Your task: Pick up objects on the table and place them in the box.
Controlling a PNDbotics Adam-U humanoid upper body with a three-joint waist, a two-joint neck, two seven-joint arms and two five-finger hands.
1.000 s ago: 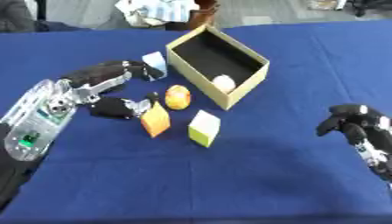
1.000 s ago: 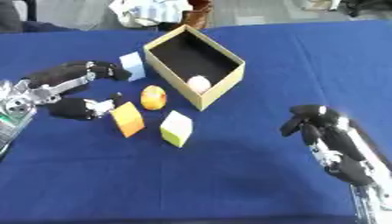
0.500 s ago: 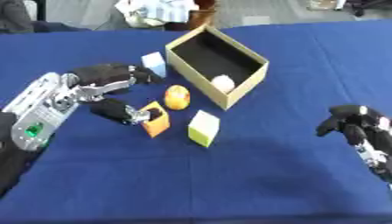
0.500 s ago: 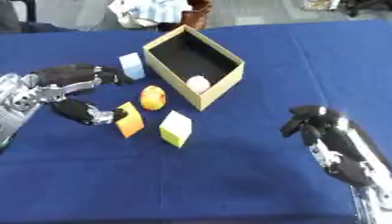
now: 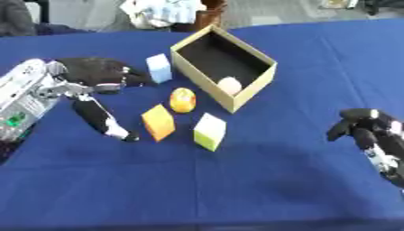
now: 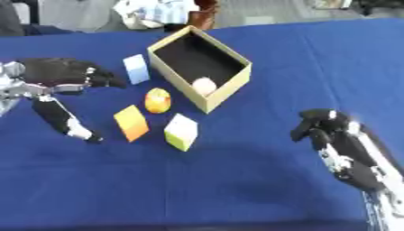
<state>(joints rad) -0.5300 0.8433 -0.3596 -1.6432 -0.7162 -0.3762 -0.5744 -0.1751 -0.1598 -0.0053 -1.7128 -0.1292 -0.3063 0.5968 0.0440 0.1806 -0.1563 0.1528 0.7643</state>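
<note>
An open cardboard box [image 5: 267,67] stands at the table's far middle with a pale round object [image 5: 230,85] inside by its near wall. In front of it lie a yellow-orange round fruit [image 5: 182,99], an orange block [image 5: 158,122] and a yellow-green block [image 5: 209,131]. A light blue block [image 5: 159,68] stands left of the box. My left hand [image 5: 93,77] is open just left of the orange block, fingers spread toward the blue block and thumb pointing down beside the orange block, holding nothing. My right hand [image 6: 328,131] rests at the right with fingers curled, empty.
The blue cloth table [image 5: 260,180] stretches wide in front of the blocks. Beyond its far edge lie a white cloth bundle [image 5: 158,11] and a brown object [image 5: 210,10].
My left hand has drawn back to the left, away from the orange block, with its fingers spreading wider. The right hand and the blocks have stayed put.
</note>
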